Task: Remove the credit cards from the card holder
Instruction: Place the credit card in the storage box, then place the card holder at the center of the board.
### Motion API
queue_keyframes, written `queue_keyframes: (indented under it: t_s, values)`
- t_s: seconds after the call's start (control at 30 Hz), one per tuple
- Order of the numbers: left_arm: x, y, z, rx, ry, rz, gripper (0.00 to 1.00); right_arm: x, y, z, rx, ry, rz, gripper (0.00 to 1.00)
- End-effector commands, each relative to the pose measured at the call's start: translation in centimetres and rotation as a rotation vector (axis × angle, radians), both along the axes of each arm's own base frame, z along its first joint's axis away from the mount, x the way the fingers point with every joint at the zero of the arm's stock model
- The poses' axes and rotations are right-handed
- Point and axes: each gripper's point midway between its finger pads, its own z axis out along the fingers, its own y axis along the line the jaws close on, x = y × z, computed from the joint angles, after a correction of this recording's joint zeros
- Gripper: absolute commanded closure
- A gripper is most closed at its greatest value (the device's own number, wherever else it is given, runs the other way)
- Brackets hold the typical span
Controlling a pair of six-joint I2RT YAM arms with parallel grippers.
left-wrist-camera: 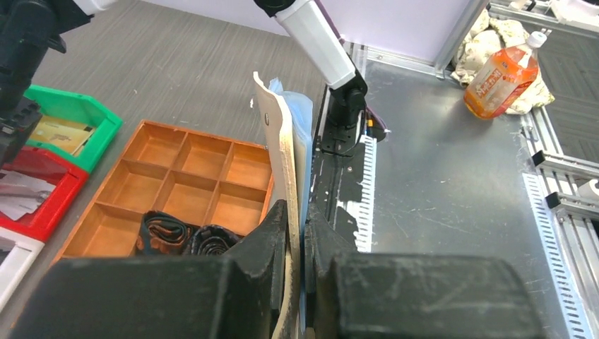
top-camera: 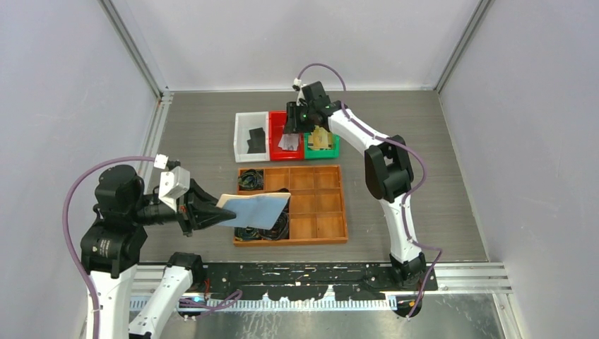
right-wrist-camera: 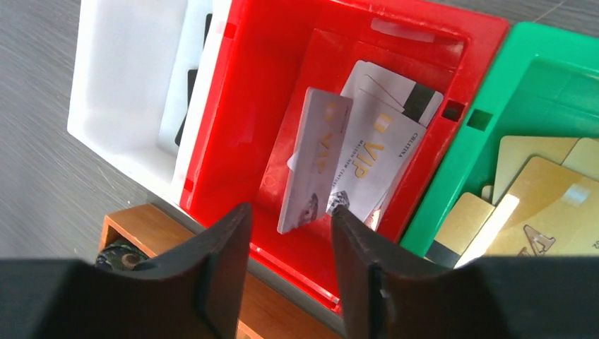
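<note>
black cards [right-wrist-camera: 191,99] half behind bin [right-wrist-camera: 127,70] wall

At the back of your table [top-camera: 424,141] the left bin [top-camera: 244,127], middle bin [right-wrist-camera: 247,106] and right bin [right-wrist-camera: 537,70] sit side by side, credit cards [right-wrist-camera: 374,159] in each. The tray [top-camera: 318,205] sits just in front, belts [top-camera: 250,181] in its left boxes. The card holder [top-camera: 260,209] hangs over its near left part.

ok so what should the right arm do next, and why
Probably lift the right gripper straight up out of the red bin and move toward the holder. Its jaws stand open, and the white card below them lies tilted in the bin, not pinched. The left gripper is shut on the holder over the tray, apparently offering it for another pull.
</note>
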Motion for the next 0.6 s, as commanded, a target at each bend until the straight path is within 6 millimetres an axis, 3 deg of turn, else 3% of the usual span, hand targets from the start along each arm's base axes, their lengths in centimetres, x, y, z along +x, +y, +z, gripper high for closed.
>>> queue_keyframes:
  t_s: [0.0,0.1,0.37,0.47,0.57]
  values:
    - [0.9,0.2,0.3,0.026,-0.094,0.007,0.97,0.6,0.1,5.8,0.076,-0.138,-0.028,0.42]
    - [3.0,0.7,-1.2,0.086,-0.068,0.074,1.0,-0.2,-0.2,10.3,0.141,-0.224,-0.035,0.33]
    - [7.3,2.3,-8.6,0.321,0.071,0.14,0.99,-4.4,-1.8,21.2,0.319,-0.399,-0.045,0.28]
    - [8.7,2.8,-11.6,0.434,0.089,0.132,0.99,-6.7,-2.4,23.3,0.391,-0.417,-0.044,0.15]
    - [10.3,3.5,-14.8,0.571,0.097,0.132,1.0,-9.0,-3.9,23.3,0.398,-0.423,-0.057,0.13]
